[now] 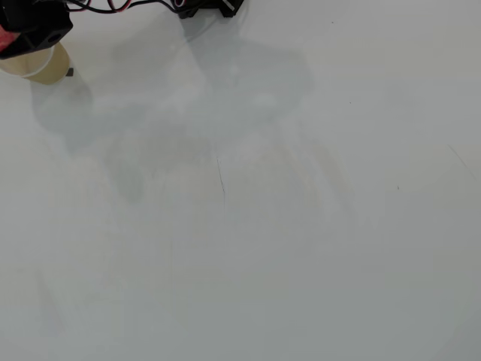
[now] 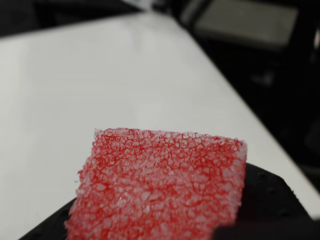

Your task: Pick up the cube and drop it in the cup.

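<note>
1. Overhead view: the end effector (image 1: 19, 37) is sitting at the top-left corner, a black housing largely cut off by the frame edge, positioned over the cup (image 1: 41, 68).
2. The cup is standing on the white counter (image 1: 263, 226); only part of its rim and tan wall is showing from under the black housing.
3. A sliver of red, the cube (image 1: 6, 36), is peeking out at the far left edge beside the housing.
4. Wrist view: the cube (image 2: 160, 185) is filling the lower frame, red with a speckled, rough face, lying against a black finger (image 2: 265, 200) at its lower edge and right side.
5. The end effector appears to be clamping the cube; the second finger is not clearly showing.
6. Black and red cables (image 1: 120, 6) are running along the top edge overhead.
7. No brand, label or writing is reading on cup, cube or arm.
</note>
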You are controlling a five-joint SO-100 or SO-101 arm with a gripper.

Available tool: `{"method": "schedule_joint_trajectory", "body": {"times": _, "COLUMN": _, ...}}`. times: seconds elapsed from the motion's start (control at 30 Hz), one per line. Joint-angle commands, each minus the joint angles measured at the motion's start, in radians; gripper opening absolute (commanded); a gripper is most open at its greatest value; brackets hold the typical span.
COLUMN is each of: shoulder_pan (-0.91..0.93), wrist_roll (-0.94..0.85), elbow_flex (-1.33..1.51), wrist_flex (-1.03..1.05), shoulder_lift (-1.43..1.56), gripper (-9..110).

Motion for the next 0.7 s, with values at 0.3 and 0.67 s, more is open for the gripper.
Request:
{"method": "schedule_joint_trajectory", "body": {"times": 0.3, "shoulder_pan": 0.011, "wrist_roll": -0.017, "elbow_flex": -0.166, "wrist_flex": 0.084, "shoulder_lift": -0.012, "gripper": 10}}
{"method": "schedule_joint_trajectory", "body": {"times": 0.67, "shoulder_pan": -0.002, "wrist_roll": -0.017, "elbow_flex": -0.167, "wrist_flex": 0.158, "shoulder_lift": -0.018, "gripper": 10}}
